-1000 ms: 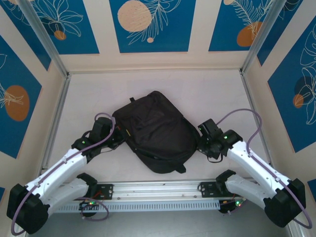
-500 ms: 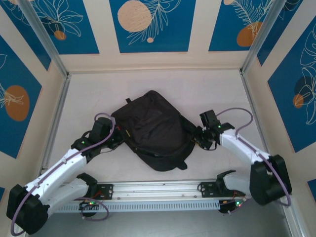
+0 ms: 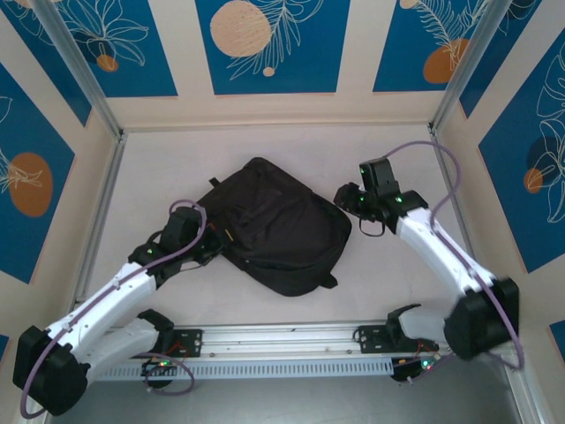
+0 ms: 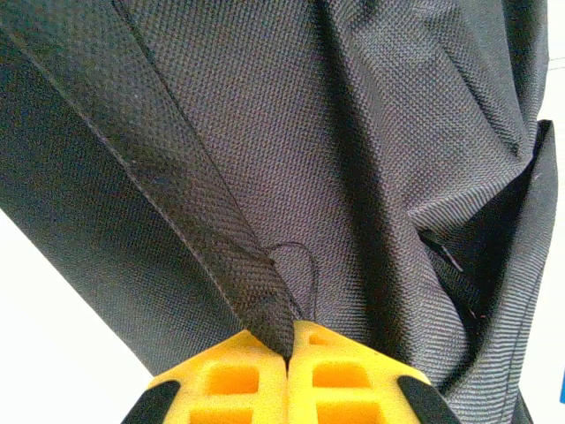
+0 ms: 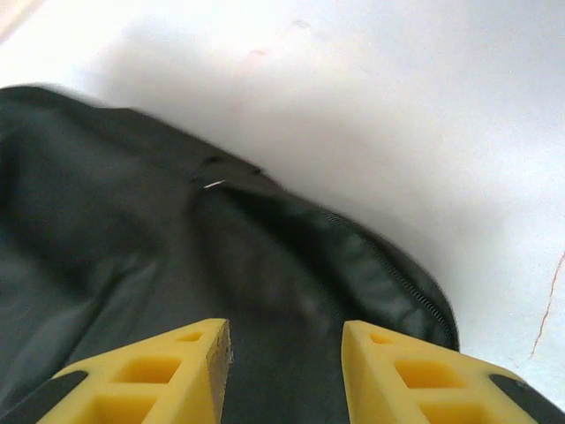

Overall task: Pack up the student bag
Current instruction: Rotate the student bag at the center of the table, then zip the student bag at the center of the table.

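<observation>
- Student bag (image 3: 278,225): black fabric, lying flat on the white table (image 3: 265,146), turned at a slant. Its narrower end points to the far left, its broad end to the near right.
- The bag sits between the two arms, just beyond the metal rail (image 3: 282,337) at the near edge.
- Left gripper (image 3: 214,246): at the bag's left edge, touching it.
- Left wrist view: the left gripper (image 4: 290,349) has its yellow fingers (image 4: 229,380) pressed tight together, with no gap. A stitched strip of fabric (image 4: 203,230) from the bag (image 4: 371,132) is pinched between the tips. The strip runs up and to the left from the tips. A loose thread curls just beside the pinch point.
- White table surface (image 4: 53,336) shows to the left of the bag in that view.
- Right gripper (image 3: 349,200): at the bag's far right corner, just beside it. Contact cannot be judged from the overhead view.
- Right wrist view: the right gripper (image 5: 287,353) has its jaws partly apart, a moderate gap with nothing between them. The bag (image 5: 132,247) lies under and ahead of the tips.
- A zipper line (image 5: 397,274) curves along the bag's edge, with bare table (image 5: 397,106) beyond it.
- That view is blurred, so finer detail is not readable.
</observation>
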Available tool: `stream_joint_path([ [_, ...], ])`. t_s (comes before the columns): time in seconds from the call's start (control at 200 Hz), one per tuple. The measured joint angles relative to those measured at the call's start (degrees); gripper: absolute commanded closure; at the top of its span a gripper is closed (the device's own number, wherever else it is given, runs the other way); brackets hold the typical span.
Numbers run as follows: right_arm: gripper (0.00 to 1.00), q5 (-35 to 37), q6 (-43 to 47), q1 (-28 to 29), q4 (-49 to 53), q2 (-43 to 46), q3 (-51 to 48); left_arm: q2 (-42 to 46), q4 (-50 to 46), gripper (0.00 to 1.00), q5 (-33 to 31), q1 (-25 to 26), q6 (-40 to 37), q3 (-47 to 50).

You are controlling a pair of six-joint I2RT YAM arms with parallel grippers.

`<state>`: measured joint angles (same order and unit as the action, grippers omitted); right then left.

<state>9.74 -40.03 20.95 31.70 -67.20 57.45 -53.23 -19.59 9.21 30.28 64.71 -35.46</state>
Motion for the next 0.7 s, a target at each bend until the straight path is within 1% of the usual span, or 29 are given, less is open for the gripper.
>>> stream_joint_path([
  [0.05, 0.68, -1.84, 3.43, 2.27, -0.72, 5.49, -0.96, -0.42, 0.09, 1.0, 0.2, 0.0, 0.37, -0.24],
  [0.11, 0.74, -6.47, 7.78, 6.05, -1.51, 11.37, -1.9, -1.14, 0.07, 1.0, 0.5, 0.0, 0.44, -0.87],
  [0.155, 0.79, -10.47, 9.97, 9.11, -1.95, 13.88, -2.01, -1.57, 0.0, 1.0, 0.74, 0.0, 0.48, -1.4],
  [0.215, 0.85, -14.99, 12.46, 13.25, -2.93, 14.38, -1.95, -1.77, -0.17, 1.0, 0.85, 0.0, 0.46, -2.08],
  [0.3, 0.87, -19.17, 15.04, 19.98, -3.63, 11.23, -1.92, -1.77, -0.5, 1.0, 0.85, 0.0, 0.35, -2.67],
  [0.385, 0.87, -20.5, 16.65, 26.16, -3.76, 5.57, -1.66, -1.68, -1.03, 1.0, 0.83, 0.0, 0.33, -2.73],
  [0.45, 0.87, -20.68, 17.53, 29.7, -3.58, 0.83, -0.85, -1.6, -1.46, 1.0, 0.83, 0.0, 0.26, -2.73],
  [0.505, 0.87, -20.65, 17.84, 31.39, -3.43, -2.71, 0.15, -1.44, -1.66, 1.0, 0.81, 0.0, 0.04, -2.73],
  [0.7, 0.87, -20.39, 18.05, 33.35, -3.39, -12.39, 5.77, -0.26, -1.9, 1.0, 0.81, 0.0, -0.13, -2.14],
])
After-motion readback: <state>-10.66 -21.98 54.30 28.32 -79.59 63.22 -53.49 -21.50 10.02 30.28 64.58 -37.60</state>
